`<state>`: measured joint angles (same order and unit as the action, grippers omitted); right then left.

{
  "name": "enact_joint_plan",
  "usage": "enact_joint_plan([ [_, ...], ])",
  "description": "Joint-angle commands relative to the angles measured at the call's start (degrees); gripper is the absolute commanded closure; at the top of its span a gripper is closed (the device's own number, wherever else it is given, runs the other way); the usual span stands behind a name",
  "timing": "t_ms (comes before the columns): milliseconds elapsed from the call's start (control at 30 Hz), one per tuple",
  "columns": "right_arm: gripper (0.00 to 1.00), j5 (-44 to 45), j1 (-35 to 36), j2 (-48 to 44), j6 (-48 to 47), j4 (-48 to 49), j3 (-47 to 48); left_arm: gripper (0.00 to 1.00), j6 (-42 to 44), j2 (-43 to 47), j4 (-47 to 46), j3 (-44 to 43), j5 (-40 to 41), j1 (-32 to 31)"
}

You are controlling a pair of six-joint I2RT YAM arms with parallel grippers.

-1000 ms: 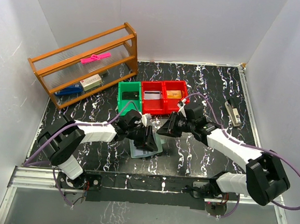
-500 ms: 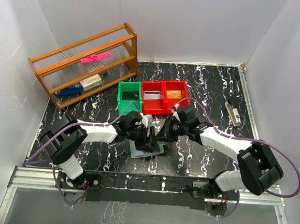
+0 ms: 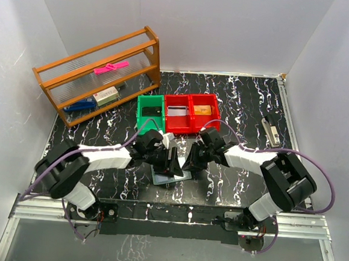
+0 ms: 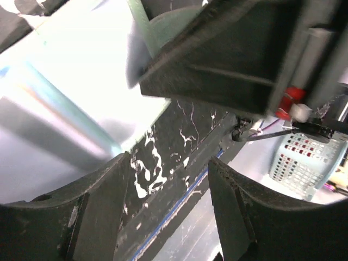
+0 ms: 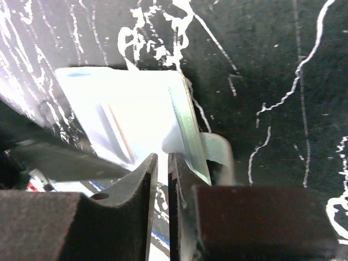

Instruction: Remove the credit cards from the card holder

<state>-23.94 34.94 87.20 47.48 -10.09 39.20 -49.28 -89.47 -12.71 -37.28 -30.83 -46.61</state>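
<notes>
We are seeing the card holder (image 3: 169,178) lying low in the middle of the top view, the left gripper (image 4: 168,166) widening empty beside it, and the right gripper (image 5: 162,160), newly arrived, nearly closed at its right edge, so the pulling-out is probably just starting.

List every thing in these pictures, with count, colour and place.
card holder: one, pale blue-grey, near centre of the table
green bin: one, behind it
red bins: two, beside it
wooden rack: one, orange-brown, back left
pink item: one, rack's upper shelf
box: one, whitish, lower shelf
blue item: one, lower shelf
stapler-like tool: one, grey, right side
table: one, black, white-veined
left pincer: one, black, open, over card holder
right pincer: one, black, nearly closed at its edge
</notes>
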Motion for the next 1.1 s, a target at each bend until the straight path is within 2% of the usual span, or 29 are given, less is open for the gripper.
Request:
enact_joint_plan([
  [0,0.86,1.71,0.3,0.33,-2.84,1.34,-0.09,0.38,2.65,15.69,12.78,-0.37,14.9,-0.43],
  [100,0.83,0.2,0.97,0.29,-2.54,2.87,-0.17,0.35,0.93,21.45,20.42,0.76,24.98,-0.33],
  [200,0.8,2.23,2.03,-0.2,-2.73,1.31,1.28,0.35,-0.24,21.73,26.52,0.56,28.83,-0.24],
  [367,0.76,7.31,4.82,-1.78,-3.58,-1.4,3.95,0.46,-4.47,20.44,25.9,3.09,28.69,-0.21],
  [533,0.7,11.93,8.97,-2.55,-4.97,-3.31,7.44,0.55,-10.46,24.53,25.9,5.56,33.51,-0.2],
  [667,0.6,16.87,13.37,-1.23,-5.4,-4.26,10.63,0.54,-12.6,29.16,29.3,5.96,38.4,-0.11],
  [800,0.55,19.65,16.77,2.63,-6.53,-6.47,14.9,0.53,-14.08,33.43,34.25,5.79,42.59,-0.14],
  [933,0.49,23.78,20.08,6.73,-7.63,-9.68,19.98,0.52,-15.42,38.27,37.2,6.53,45.54,-0.15],
  [1067,0.38,27.86,22.71,10.3,-8.54,-13.25,23.94,0.51,-16.09,42.35,39.3,7.17,47.3,-0.14],
])
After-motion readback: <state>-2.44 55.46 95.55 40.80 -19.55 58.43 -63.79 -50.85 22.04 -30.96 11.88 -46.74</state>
